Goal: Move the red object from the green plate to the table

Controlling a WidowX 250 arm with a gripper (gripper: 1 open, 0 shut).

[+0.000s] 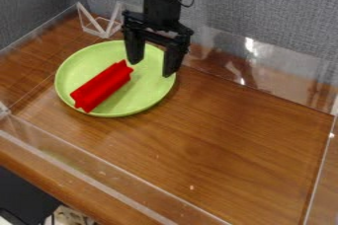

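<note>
Red and matte, the red object point(102, 85) lay slantwise on the left half of the green plate point(153, 98), one end toward the plate's near-left rim, the other pointing up toward its middle. My gripper point(153, 63) hung straight down over the plate's far side, just right of the block's upper end, its dark fingers point(134, 49) spread wide and grasping nothing. I could not tell whether the fingertips touched the plate. The plate sat toward the back left of the table point(224, 130), close to the clear acrylic walls point(271, 51).
</note>
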